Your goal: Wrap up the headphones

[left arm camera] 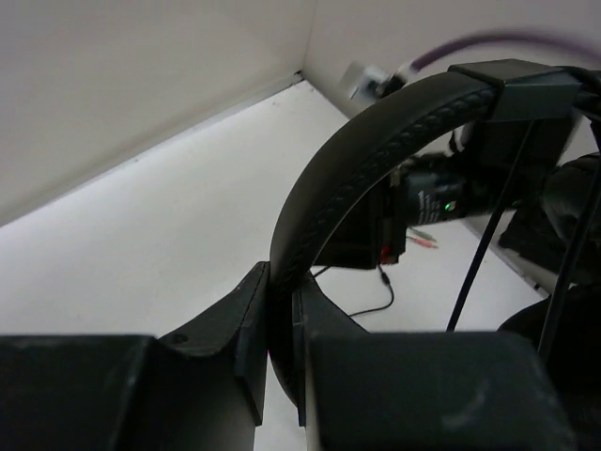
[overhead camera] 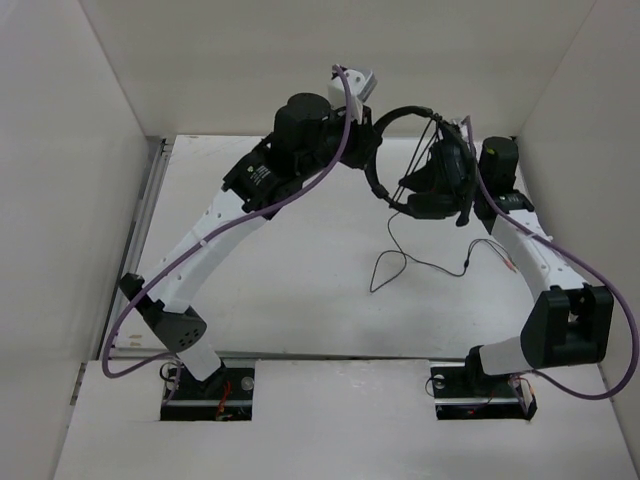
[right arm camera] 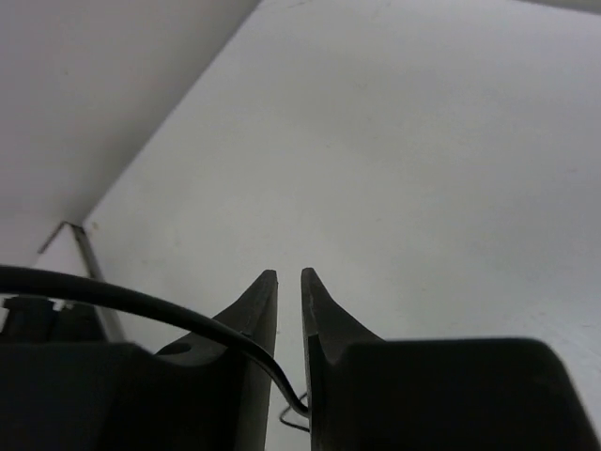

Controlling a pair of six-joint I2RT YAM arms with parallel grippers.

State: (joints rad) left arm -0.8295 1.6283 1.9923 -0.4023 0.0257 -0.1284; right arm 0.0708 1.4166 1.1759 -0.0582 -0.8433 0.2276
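Note:
The black headphones (overhead camera: pixel 405 150) hang in the air above the far middle of the table. My left gripper (overhead camera: pixel 372 152) is shut on the thin headband (left arm camera: pixel 376 160), which stands between its fingertips in the left wrist view (left arm camera: pixel 280 277). My right gripper (overhead camera: pixel 447 160) is beside the earcups (overhead camera: pixel 430 195). In the right wrist view (right arm camera: pixel 289 274) its jaws stand almost together with the thin black cable (right arm camera: pixel 216 324) loose low between them. The rest of the cable (overhead camera: pixel 400 262) hangs down and trails over the table to the coloured plugs (overhead camera: pixel 510 262), which also show in the left wrist view (left arm camera: pixel 423 240).
White walls (overhead camera: pixel 90 150) enclose the table on the left, back and right. A metal rail (overhead camera: pixel 150 200) runs along the left edge. Purple arm cables (overhead camera: pixel 320 180) loop beside both arms.

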